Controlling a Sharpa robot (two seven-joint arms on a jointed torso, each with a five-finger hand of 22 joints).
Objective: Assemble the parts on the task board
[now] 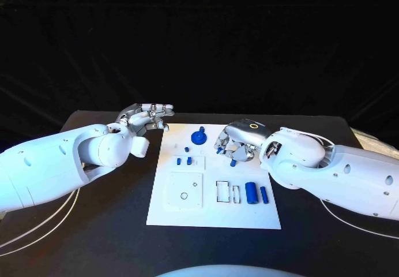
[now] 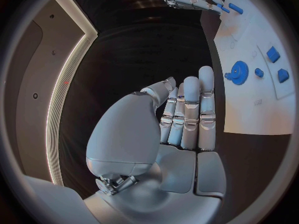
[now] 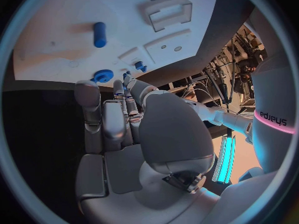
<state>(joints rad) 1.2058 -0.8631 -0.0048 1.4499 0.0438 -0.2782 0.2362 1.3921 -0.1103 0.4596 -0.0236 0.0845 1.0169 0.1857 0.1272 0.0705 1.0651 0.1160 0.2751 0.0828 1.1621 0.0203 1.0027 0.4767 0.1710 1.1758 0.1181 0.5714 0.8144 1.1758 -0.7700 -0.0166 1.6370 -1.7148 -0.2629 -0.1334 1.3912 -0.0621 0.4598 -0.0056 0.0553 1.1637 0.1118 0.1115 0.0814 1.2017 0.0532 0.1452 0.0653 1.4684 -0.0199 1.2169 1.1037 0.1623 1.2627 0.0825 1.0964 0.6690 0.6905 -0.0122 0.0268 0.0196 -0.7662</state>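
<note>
Several small blue parts lay on the task board; they looked rigid, light and best pinched at the sides. The right hand hovered above, grip unclear; the left hand held nothing, fingers extended.

Gear at task board far edge; cylinders right.
</note>
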